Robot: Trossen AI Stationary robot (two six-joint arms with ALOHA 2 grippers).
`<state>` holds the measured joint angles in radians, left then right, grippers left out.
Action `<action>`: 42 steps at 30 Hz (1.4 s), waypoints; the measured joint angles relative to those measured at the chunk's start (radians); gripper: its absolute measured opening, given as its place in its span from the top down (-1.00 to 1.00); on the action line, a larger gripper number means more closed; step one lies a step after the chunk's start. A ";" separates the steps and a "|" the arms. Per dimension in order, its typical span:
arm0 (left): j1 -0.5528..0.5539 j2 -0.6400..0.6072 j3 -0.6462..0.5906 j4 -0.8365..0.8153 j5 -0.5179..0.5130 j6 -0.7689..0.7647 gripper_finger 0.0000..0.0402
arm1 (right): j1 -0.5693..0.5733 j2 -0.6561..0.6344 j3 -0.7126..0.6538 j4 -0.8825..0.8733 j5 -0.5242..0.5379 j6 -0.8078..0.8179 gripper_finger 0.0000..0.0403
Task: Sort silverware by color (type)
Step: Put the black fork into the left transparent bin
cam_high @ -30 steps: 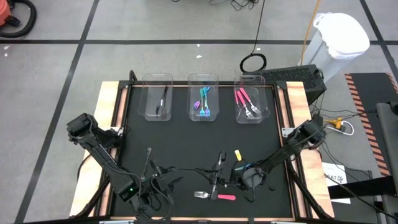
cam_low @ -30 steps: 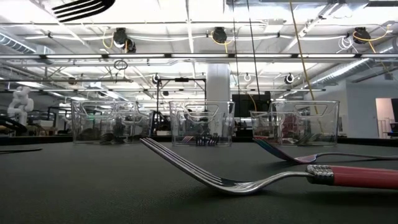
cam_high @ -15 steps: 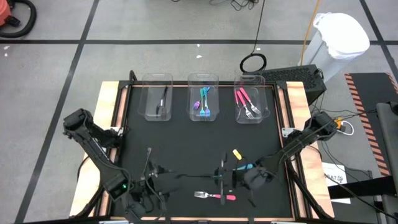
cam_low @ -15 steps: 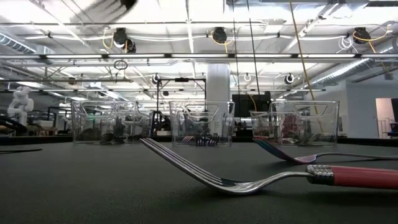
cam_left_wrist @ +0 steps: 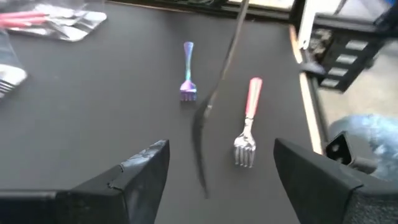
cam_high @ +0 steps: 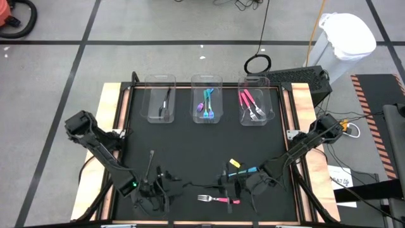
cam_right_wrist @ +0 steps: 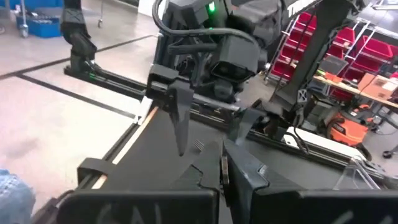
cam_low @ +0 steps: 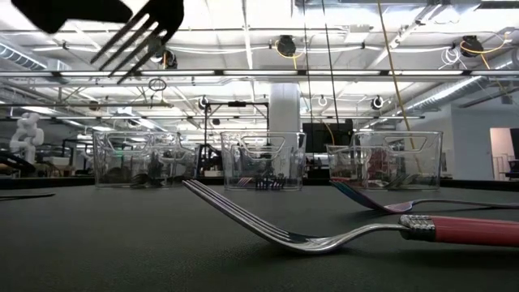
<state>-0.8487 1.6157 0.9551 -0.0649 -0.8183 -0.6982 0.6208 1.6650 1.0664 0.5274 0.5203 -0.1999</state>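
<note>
Silverware is mostly sorted already: the three clear bins point(cam_high: 207, 79) along the far edge of the table point(cam_high: 190, 142) each hold one colour, dark in the left one, teal in the middle, pink in the right. The stragglers sit near the front edge. A pink fork point(cam_high: 218, 200) lies flat at front centre, and another black fork point(cam_high: 150, 163) lies toward the front left corner. The left gripper point(cam_high: 158, 189) has its fingers spread wide, while the right gripper point(cam_high: 235, 185) has its fingers pressed together. A dark fork point(cam_left_wrist: 214, 93) hangs in the air between them, so my guess is a handover so the fork can be carried to the left bin. I can't confirm the right one is actually pinching it, though. From overhead that fork shows only as a thin dark line. The low camera catches only its tines up high, and the left wrist camera shows its full length. That wrist view also shows a blue-purple fork point(cam_left_wrist: 188, 71) lying beside the pink one, which I can't pick out from above.
</note>
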 joint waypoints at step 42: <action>0.170 0.000 -0.121 0.182 0.077 0.026 0.89 | -0.020 0.000 0.000 0.023 0.089 -0.040 0.98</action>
<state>-0.6788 1.6157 0.8337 0.1174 -0.7417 -0.6727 0.6006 1.6650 1.0664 0.5508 0.6090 -0.2395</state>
